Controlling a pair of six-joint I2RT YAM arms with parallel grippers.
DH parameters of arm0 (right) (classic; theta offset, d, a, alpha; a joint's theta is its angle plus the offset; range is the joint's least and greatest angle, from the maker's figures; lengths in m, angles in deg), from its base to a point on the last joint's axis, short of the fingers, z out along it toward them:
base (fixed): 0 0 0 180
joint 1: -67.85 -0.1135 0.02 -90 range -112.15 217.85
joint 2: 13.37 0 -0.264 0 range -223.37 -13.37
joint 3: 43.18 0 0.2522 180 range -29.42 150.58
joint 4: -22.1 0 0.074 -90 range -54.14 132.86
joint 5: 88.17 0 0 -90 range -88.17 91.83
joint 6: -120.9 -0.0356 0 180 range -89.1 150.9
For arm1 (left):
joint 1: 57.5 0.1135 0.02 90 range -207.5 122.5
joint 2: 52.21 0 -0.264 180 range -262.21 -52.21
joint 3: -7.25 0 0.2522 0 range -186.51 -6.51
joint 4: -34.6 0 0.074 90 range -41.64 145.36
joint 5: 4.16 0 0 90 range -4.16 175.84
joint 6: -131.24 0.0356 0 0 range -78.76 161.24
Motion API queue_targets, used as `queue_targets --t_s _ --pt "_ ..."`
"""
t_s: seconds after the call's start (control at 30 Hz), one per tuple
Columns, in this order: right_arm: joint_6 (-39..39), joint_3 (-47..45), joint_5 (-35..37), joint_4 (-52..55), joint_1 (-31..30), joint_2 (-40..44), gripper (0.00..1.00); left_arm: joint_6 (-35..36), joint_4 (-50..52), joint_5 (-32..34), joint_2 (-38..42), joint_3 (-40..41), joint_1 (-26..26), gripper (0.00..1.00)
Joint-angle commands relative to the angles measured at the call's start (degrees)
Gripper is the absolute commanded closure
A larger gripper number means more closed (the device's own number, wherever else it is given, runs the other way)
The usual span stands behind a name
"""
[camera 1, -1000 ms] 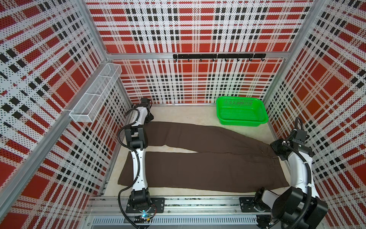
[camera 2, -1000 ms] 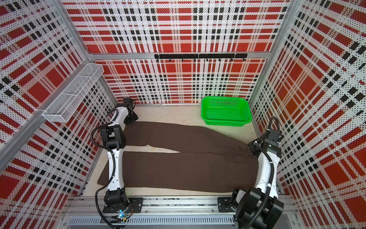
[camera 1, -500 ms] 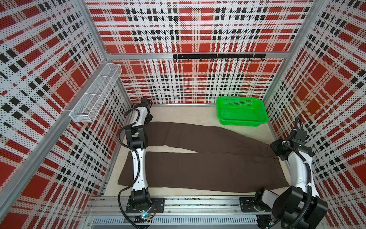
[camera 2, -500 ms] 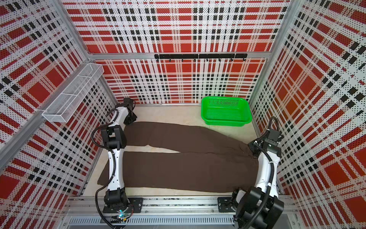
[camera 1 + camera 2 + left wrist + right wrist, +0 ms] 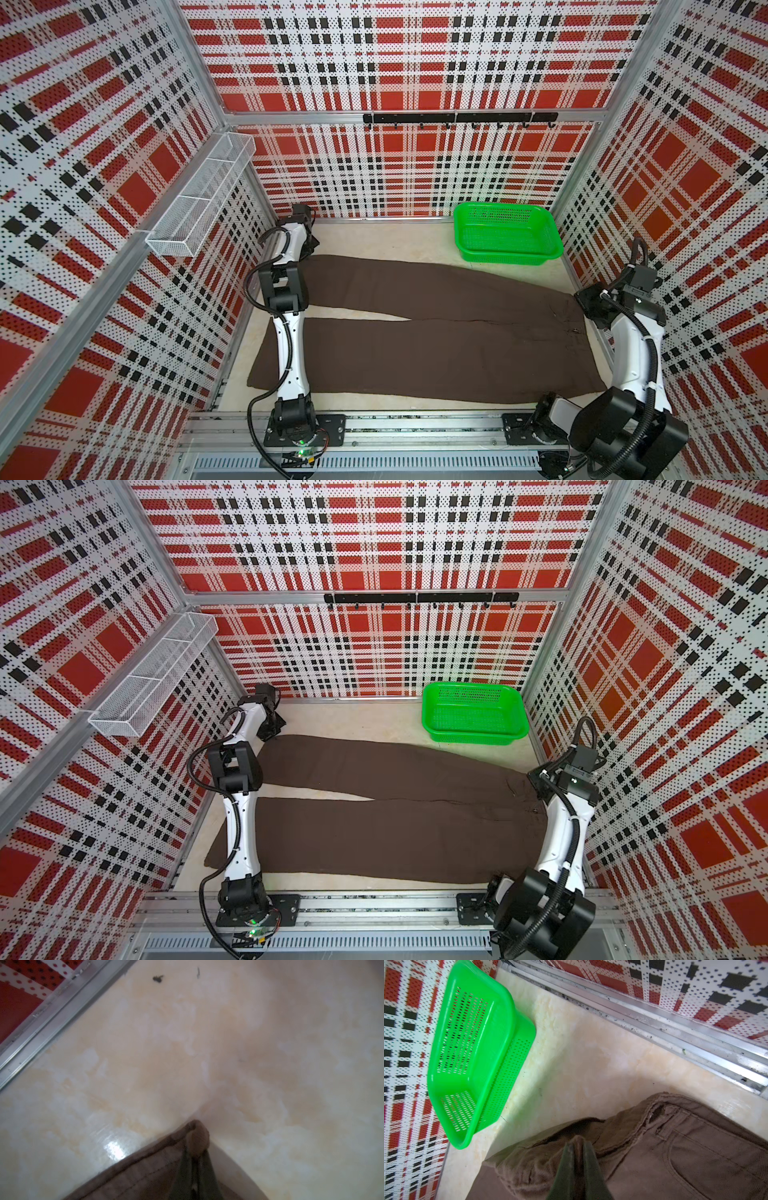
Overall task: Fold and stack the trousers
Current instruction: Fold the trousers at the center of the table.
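Left arm (image 5: 286, 357): stretched far forward, elbow raised, wrist pitched down.
Left gripper (image 5: 196, 1155): jaws pinched together on a corner of the trousers (image 5: 135, 1178).
Right arm (image 5: 631, 353): reaching forward, wrist down.
Right gripper (image 5: 578, 1147): jaws pinched together on the waistband.

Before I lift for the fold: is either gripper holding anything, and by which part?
Both hold the trousers: the left gripper pinches the far leg's hem corner, and the right gripper pinches the waistband's far corner.
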Motion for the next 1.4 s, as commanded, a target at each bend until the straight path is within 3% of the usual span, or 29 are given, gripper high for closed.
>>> queue_targets --t_s 0.0,0.43,0.73,1.1,1.37 --pt "-1.9 1.8 -2.4 -3.7 1.9 -0.1 1.00 0.3 -6.2 -3.4 9.3 1.5 1.8 1.00" --pt "-7.7 3.0 -5.6 -17.7 2.5 -9.5 1.00 1.8 -15.2 -14.6 17.0 7.7 6.4 1.00" --pt "-9.3 10.6 -6.4 -22.6 2.5 -18.5 1.00 0.2 -18.8 -18.9 17.5 7.5 8.1 1.00" --pt "-10.8 19.1 -3.9 -25.9 1.2 -27.8 1.00 -3.0 -22.2 -24.6 12.4 1.2 7.6 1.00" --pt "-10.8 23.9 -4.1 -27.0 -1.3 -34.4 0.99 -3.6 -25.1 -25.5 13.3 3.6 7.5 1.00"
